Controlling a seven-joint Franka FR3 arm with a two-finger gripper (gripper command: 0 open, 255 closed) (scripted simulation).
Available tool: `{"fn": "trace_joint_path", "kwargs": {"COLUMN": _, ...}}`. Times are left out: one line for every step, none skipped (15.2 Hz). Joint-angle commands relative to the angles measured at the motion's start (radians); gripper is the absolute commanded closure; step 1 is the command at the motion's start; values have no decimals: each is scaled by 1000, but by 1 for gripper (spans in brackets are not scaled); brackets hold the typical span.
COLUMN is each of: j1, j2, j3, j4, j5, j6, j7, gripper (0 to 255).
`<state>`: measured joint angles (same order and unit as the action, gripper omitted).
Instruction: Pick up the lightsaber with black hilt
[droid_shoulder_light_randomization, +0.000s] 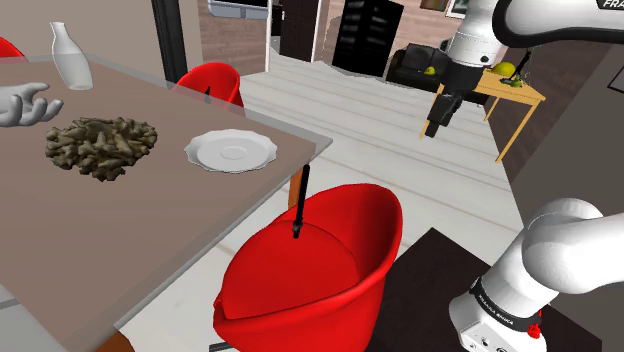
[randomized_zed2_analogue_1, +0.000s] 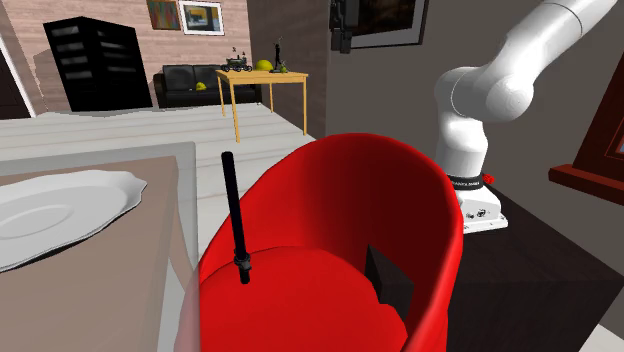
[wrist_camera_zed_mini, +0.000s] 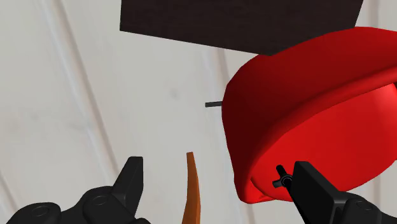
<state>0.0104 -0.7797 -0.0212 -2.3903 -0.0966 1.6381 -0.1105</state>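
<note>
Where the shoulder view looks down, the slim black rod-like lightsaber (droid_shoulder_light_randomization: 299, 205) stands nearly upright on the glossy red bucket chair (droid_shoulder_light_randomization: 340, 270), at the table (droid_shoulder_light_randomization: 150, 210) edge. The gripper (droid_shoulder_light_randomization: 433, 128) hangs well apart, above the floor. Second exterior view: a small collar rings the rod's lower end. Wrist view: fingers (wrist_camera_zed_mini: 132, 180) apart, clasping nothing.

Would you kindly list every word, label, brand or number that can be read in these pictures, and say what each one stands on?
"FRA": white letters on a black band of the white arm's upper link, cut off by the shoulder view's top right edge.
White lettering on the base band low on the arm: too small to read.
Nothing else carries text that can be read.
</note>
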Motion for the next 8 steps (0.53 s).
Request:
{"fn": "trace_joint_path", "kwargs": {"j1": 0, "j2": 0, "j3": 0, "j4": 0, "j5": 0, "j6": 0, "j7": 0, "gripper": 0}}
{"fn": "trace_joint_path", "kwargs": {"j1": 5, "j2": 22, "j3": 13, "j4": -1, "j5": 13, "j6": 22, "j7": 21, "gripper": 0}}
{"fn": "trace_joint_path", "kwargs": {"j1": 10, "j2": 46, "j3": 26, "j4": -1, "j5": 25, "j6": 45, "j7": 43, "gripper": 0}}
{"fn": "trace_joint_path", "kwargs": {"j1": 15, "j2": 71, "j3": 39, "j4": 0, "j5": 36, "j6": 67, "j7": 63, "gripper": 0}}
{"fn": "trace_joint_path", "kwargs": {"j1": 19, "j2": 97, "j3": 52, "j4": 3, "j5": 48, "j6": 89, "j7": 84, "gripper": 0}}
{"fn": "trace_joint_path", "kwargs": {"j1": 24, "j2": 123, "j3": 65, "j4": 7, "j5": 58, "j6": 111, "j7": 104, "gripper": 0}}
{"fn": "trace_joint_path", "kwargs": {"j1": 28, "j2": 151, "j3": 77, "j4": 12, "j5": 68, "j6": 133, "j7": 124, "gripper": 0}}
{"fn": "trace_joint_path", "kwargs": {"j1": 32, "j2": 179, "j3": 90, "j4": 19, "j5": 77, "j6": 155, "j7": 144, "gripper": 0}}
